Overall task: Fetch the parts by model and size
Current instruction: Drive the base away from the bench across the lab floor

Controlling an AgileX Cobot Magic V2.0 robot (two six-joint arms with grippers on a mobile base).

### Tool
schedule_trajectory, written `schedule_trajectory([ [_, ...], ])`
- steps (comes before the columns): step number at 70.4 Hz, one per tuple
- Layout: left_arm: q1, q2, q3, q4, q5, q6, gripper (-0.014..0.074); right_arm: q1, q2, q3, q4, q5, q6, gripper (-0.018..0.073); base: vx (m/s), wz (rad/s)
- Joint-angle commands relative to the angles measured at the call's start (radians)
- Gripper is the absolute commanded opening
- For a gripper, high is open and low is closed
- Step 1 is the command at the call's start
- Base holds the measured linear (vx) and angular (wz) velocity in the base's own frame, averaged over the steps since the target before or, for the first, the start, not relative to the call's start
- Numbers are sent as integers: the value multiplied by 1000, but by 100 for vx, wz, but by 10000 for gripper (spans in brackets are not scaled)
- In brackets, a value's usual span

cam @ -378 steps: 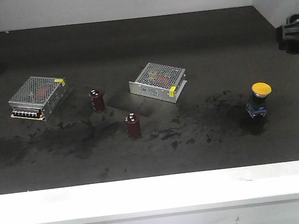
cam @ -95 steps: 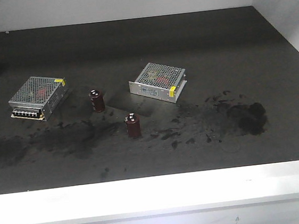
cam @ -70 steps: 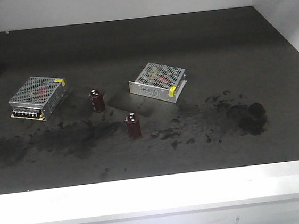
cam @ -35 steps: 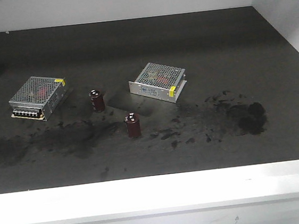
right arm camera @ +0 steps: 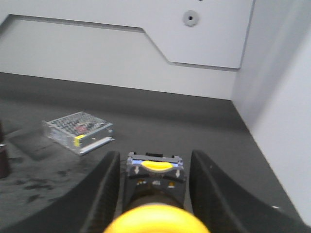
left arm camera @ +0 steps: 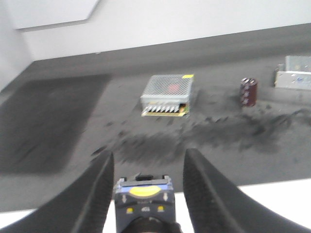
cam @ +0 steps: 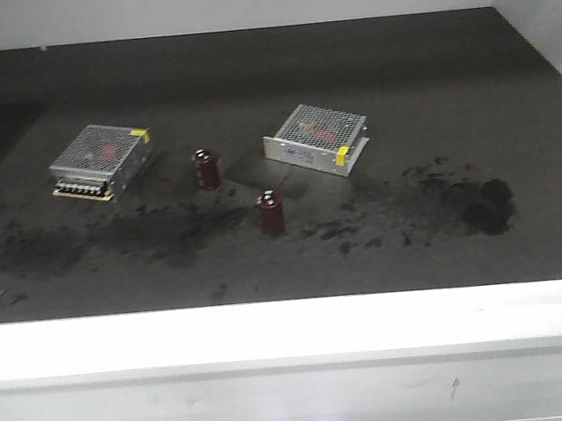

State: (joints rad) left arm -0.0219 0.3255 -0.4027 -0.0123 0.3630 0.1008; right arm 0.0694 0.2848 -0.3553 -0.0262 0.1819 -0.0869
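The right gripper [right arm camera: 154,156] is clamped on the yellow-capped switch [right arm camera: 153,180]. Its fingers press either side of the dark body, with the cap toward the wrist and the blue base pointing outward, probably so the grip bears on the sturdy body and not the button. The left gripper [left arm camera: 146,156] pinches a second switch [left arm camera: 143,193] the same way (its cap is hidden, so I cannot tell the colour). Both wrists sit level, aimed across the table [cam: 249,93]. A mesh box [left arm camera: 167,91] lies well ahead of the left fingers, and a second mesh box [right arm camera: 77,131] ahead-left of the right.
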Motion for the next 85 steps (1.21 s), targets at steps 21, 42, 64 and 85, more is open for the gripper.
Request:
schedule_trajectory([
  [21, -8, 8, -29, -3, -84, -4, -4, -4, 7, -29, -5, -83, 1, -10, -17, 31],
  [42, -8, 8, -29, -3, -84, -4, -4, -4, 7, -29, -5, -83, 1, -10, -18, 54],
  [64, -8, 8, -29, -3, -84, -4, -4, -4, 7, -29, -5, -81, 1, -10, -18, 70],
  [85, -8, 8, -29, -3, -82, -4, -4, -4, 7, -29, -5, -81, 1, -10, -16, 73],
])
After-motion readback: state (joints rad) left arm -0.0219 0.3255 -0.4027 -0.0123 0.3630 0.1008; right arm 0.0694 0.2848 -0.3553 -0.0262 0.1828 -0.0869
